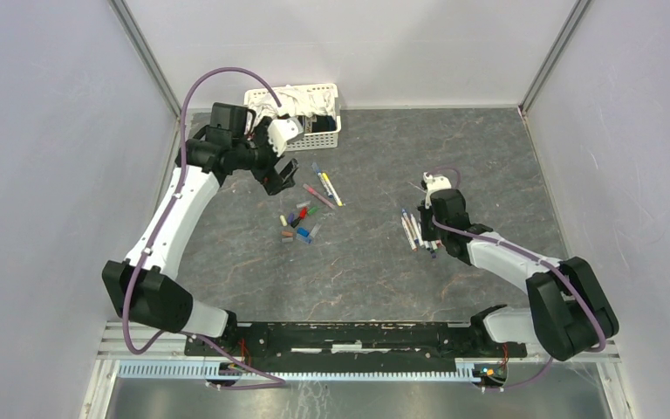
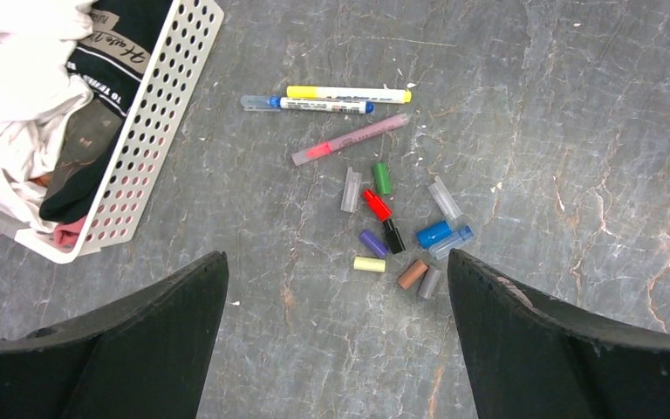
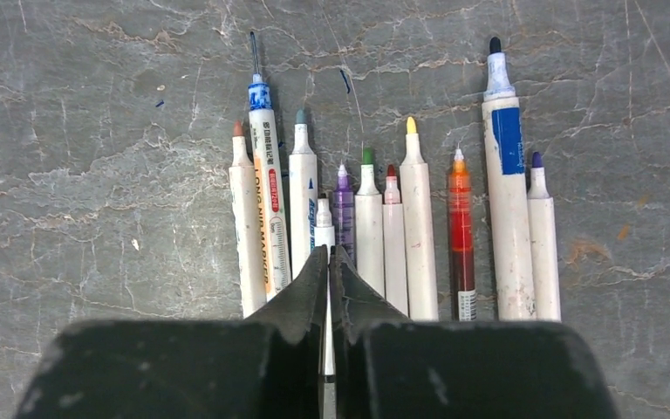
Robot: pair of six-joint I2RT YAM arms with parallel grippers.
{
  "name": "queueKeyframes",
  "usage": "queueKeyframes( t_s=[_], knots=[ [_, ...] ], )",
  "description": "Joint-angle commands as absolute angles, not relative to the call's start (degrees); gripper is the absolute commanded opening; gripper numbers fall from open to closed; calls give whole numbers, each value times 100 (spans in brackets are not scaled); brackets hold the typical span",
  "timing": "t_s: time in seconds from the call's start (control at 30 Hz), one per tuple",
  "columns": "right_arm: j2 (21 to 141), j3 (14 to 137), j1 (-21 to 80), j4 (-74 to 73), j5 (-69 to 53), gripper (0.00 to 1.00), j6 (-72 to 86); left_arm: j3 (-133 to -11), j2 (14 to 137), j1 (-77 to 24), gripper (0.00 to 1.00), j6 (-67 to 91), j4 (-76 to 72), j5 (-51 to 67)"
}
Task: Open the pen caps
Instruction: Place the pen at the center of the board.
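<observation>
A: Lighting?
B: Bright, even, diffuse from overhead. Soft faint shadows.
A: Focus?
B: Overhead view sharp. Wrist views: tabletop [image 3: 96,131] crisp, gripper fingers [image 2: 122,349] dark and soft up close.

Bare table [image 1: 362,271] separates the loose pen caps [image 1: 299,223] from the row of uncapped pens [image 1: 417,231]; passage there is unobstructed. The caps lie close together with tight gaps. Behind them, three further pens [image 1: 324,185] lie near the basket [image 1: 336,135], narrowing access. The right gripper [image 3: 331,262], jaws together, sits directly over the row's middle pens
</observation>
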State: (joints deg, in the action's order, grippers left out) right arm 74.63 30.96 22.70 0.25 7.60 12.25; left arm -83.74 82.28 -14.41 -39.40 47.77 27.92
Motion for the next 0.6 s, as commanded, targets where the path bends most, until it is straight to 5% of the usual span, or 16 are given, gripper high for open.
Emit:
queueKeyframes(
  t_s=[0.0, 0.1, 0.2, 0.3, 0.57],
  knots=[
    [7531, 3262, 2250, 143, 808, 1, 1395, -8558, 7986, -1406, 100, -3656, 4816, 2637],
    [7674, 3421, 2333, 333, 435, 3, 1372, -8547, 7993, -1397, 100, -3643, 4863, 2562],
    [8138, 4108, 2740, 179, 586, 26, 1244, -8539, 8017, -1382, 100, -3508, 4851, 2584],
    [8693, 4787, 3088, 245, 534, 39, 1157, -8542, 8001, -1352, 100, -3394, 4819, 2582],
    [10722, 7062, 3669, 12, 189, 43, 1029, -8325, 7560, -1225, 100, -3085, 4482, 2209]
  ],
)
